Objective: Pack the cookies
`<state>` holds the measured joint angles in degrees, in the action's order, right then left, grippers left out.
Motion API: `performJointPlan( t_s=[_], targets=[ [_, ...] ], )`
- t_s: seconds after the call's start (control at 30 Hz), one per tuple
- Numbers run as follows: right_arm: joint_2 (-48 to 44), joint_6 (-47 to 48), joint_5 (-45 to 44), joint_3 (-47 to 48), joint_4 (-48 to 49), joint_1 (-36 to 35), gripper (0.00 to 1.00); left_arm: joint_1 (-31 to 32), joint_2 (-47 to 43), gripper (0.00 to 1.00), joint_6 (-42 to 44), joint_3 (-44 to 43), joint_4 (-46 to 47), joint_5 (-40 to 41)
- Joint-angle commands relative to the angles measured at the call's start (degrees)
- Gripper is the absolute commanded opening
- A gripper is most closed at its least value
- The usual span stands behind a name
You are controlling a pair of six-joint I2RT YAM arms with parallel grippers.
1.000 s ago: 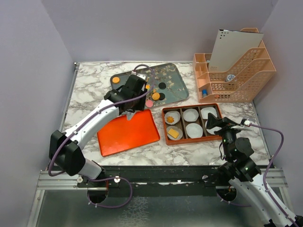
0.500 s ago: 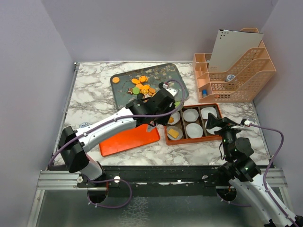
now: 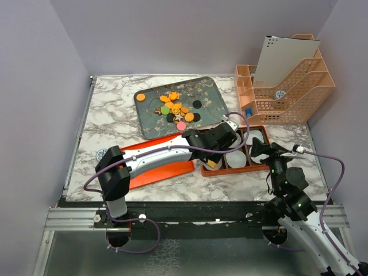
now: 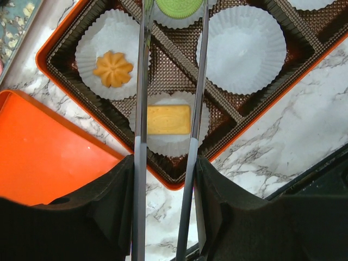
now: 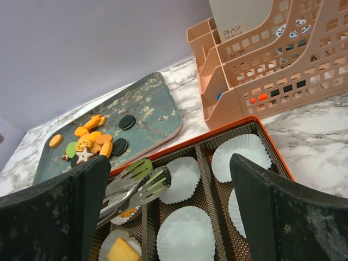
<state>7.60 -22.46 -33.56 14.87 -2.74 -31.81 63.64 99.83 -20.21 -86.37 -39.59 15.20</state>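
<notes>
Left gripper (image 4: 166, 163) is clamped on tongs (image 4: 142, 81). Their blades reach far-right and pinch a green cookie (image 4: 179, 6) just above the far-middle cup (image 5: 182, 176) of the box (image 4: 41, 60). Release looks straight down. Right gripper (image 3: 261, 150) hangs at the box's near-right, spread wide, empty. Other cookies (image 3: 175, 109) lie far-left on the tray (image 3: 207, 92).

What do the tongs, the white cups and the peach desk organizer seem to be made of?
The tongs: likely polished metal; thin grey blades with bright reflections. The white cups: probably thin matte paper; finely pleated walls. The desk organizer: seemingly matte peach plastic; moulded walls with a regular grid of holes.
</notes>
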Motion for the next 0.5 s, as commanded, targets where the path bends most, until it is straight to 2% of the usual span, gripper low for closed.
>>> performJointPlan(
  t_s=[0.0, 0.47],
  targets=[
    [-0.21, -0.07, -1.12, -0.2, -0.29, 0.16, 1.0, 1.02, 2.04, 0.28, 0.9, -3.56, 1.98, 4.17],
    [-0.31, 0.11, -1.26, -0.09, -0.52, 0.15, 1.0, 1.49, 8.85, 0.33, 2.98, -7.63, 2.14, 5.89]
  ],
)
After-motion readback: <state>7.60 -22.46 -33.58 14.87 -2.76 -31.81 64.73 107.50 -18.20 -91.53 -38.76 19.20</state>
